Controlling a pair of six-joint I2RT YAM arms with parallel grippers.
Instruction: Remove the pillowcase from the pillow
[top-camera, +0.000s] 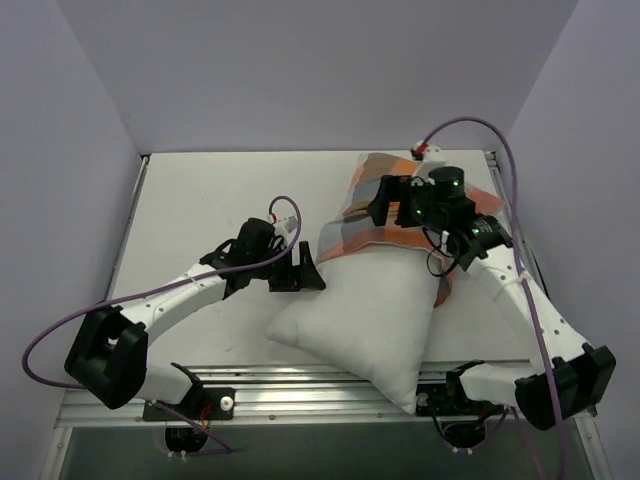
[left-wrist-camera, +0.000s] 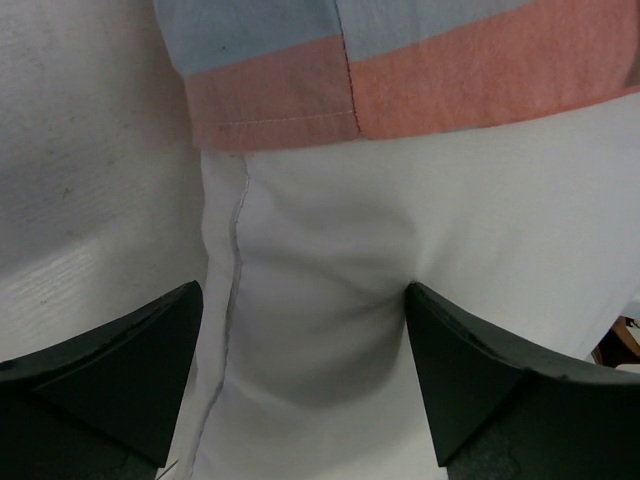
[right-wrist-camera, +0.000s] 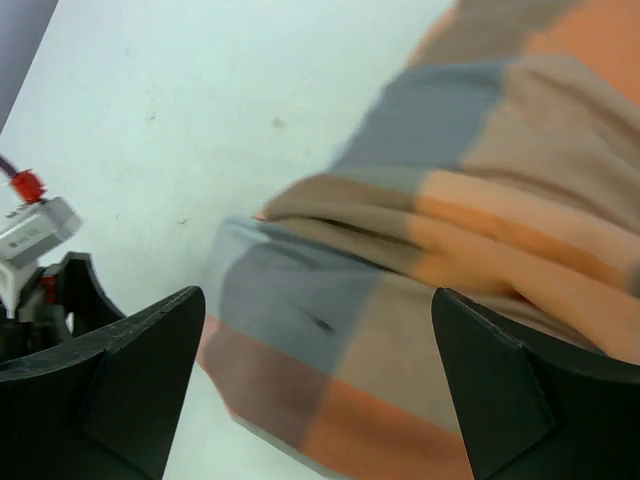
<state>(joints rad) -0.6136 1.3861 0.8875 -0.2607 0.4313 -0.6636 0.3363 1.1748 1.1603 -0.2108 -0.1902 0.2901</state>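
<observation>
White pillow (top-camera: 365, 315) lies slanted on tabletop (top-camera: 200, 195), near corner over front rail. Checked pillowcase (top-camera: 372, 228) covers only far end, bunched up there; its orange edge runs across pillow. L jaws wide open, pillow's side seam between them, just below that edge. R jaws wide open too, over bunched pillowcase at far end, not pinching cloth.

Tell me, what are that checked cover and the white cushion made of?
The pillowcase looks like thin woven cloth, matte, perhaps cotton: it has a stitched hem and lies in soft folds. The pillow has a smooth white fabric shell, cotton or polyester by its look, with a sewn side seam; it dimples softly, which suggests loose stuffing, though none shows.
</observation>
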